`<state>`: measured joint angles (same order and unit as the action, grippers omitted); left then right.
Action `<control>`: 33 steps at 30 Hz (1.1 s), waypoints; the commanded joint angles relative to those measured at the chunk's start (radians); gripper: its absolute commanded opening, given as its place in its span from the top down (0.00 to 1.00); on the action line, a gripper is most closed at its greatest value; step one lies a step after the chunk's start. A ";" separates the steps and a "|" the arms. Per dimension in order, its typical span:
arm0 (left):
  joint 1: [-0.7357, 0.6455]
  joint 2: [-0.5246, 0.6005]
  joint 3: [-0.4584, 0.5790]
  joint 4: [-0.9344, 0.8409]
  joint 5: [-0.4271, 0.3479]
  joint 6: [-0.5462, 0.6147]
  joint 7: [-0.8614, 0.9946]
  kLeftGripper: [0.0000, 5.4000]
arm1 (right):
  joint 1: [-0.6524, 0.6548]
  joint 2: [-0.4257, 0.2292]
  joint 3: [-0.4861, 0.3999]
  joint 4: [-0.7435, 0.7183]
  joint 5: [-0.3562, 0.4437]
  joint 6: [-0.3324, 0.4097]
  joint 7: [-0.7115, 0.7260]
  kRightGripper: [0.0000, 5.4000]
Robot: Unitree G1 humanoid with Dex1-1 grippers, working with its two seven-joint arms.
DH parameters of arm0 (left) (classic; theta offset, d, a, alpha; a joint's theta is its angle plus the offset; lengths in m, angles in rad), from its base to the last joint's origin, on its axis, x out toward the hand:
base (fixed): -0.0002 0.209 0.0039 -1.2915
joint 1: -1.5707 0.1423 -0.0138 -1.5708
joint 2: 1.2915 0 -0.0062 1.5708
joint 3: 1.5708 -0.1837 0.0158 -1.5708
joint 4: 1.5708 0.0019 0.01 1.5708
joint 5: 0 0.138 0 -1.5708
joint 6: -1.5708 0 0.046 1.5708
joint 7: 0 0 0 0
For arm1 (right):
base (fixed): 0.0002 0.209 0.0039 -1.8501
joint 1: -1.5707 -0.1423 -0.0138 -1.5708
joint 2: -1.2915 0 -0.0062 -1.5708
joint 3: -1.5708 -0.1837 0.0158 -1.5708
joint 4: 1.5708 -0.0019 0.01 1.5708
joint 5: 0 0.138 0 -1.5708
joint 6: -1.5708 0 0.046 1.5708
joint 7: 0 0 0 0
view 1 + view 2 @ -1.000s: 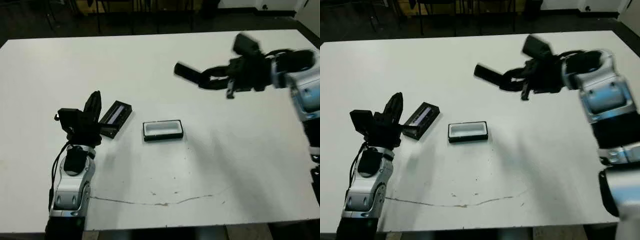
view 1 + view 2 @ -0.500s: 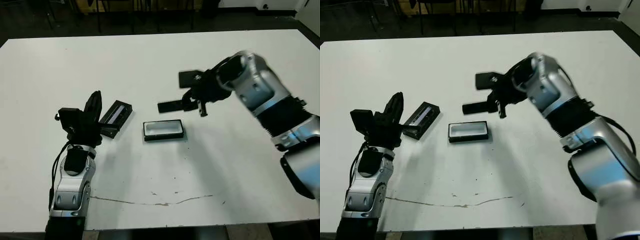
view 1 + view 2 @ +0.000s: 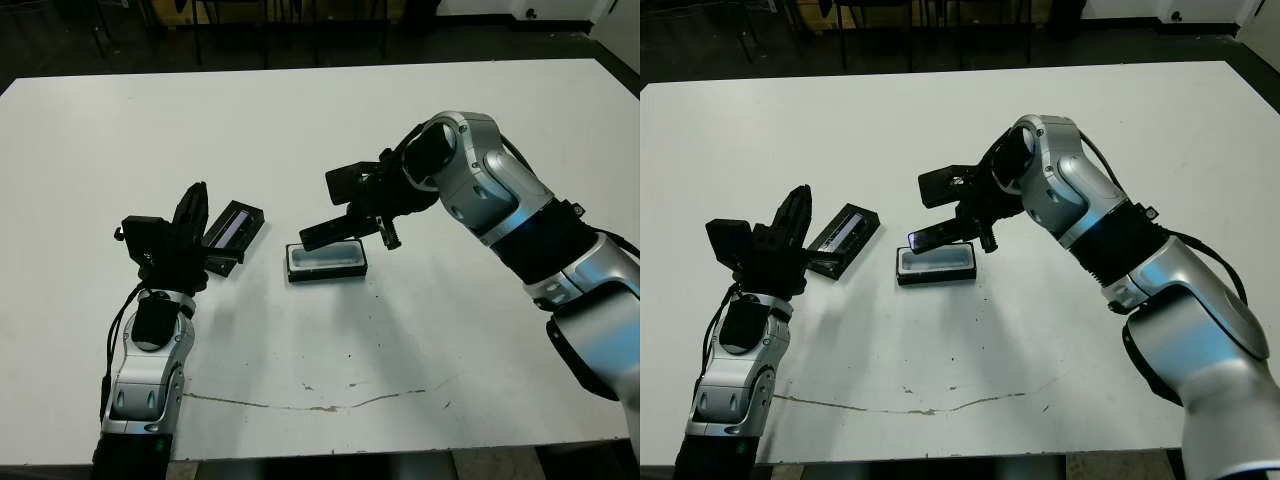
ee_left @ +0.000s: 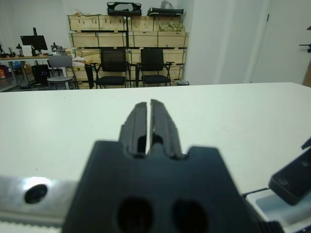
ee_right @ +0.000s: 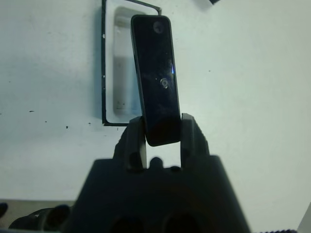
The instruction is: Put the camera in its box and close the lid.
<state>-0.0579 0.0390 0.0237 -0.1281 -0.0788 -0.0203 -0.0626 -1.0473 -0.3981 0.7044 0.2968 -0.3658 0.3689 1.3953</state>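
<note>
My right gripper [image 3: 372, 222] is shut on one end of the camera [image 3: 330, 232], a slim black bar. The bar hangs tilted just above the box [image 3: 326, 262], a shallow black tray with white lining at mid-table. In the right wrist view the camera [image 5: 154, 73] lies lengthwise over the box [image 5: 119, 68], a little off to one side. The lid [image 3: 232, 229], black with a pale strip, lies left of the box. My left gripper [image 3: 191, 203] stands shut and holding nothing, just left of the lid.
A thin crack line [image 3: 320, 405] marks the white table [image 3: 450, 330] near its front edge. Dark floor and chair legs [image 3: 200, 30] lie beyond the far edge. The left wrist view shows chairs [image 4: 131, 65] and stacked crates [image 4: 126, 29] far off.
My right arm swung in from the far right and came down, bringing the camera to just above the box. The left arm has barely moved.
</note>
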 commanded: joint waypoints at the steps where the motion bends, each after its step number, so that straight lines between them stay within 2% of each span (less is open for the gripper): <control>1: 0.028 0.003 -0.001 0.002 0.012 0.015 0.004 1.00 | 0.015 0.004 0.010 -0.009 -0.013 0.050 0.012 0.92; 12: 0.033 -0.004 -0.010 0.004 0.005 0.012 0.001 1.00 | 0.047 -0.001 0.020 -0.072 -0.061 0.072 0.000 0.92; 20: 0.036 -0.006 -0.010 0.004 0.010 0.020 0.009 1.00 | 0.052 0.006 0.026 -0.037 -0.071 0.026 -0.010 0.92; 24: 0.033 -0.008 -0.009 0.010 0.007 0.014 0.008 1.00 | 0.054 0.014 0.026 -0.038 -0.078 0.064 -0.008 0.92; 33: 0.029 -0.012 -0.013 0.021 0.013 0.002 0.009 1.00 | 0.064 0.006 0.055 -0.048 -0.103 0.017 -0.008 0.92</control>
<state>-0.0384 0.0275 0.0091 -0.1251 -0.0757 -0.0215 -0.0586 -0.9994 -0.3889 0.7442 0.2530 -0.4570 0.4036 1.3908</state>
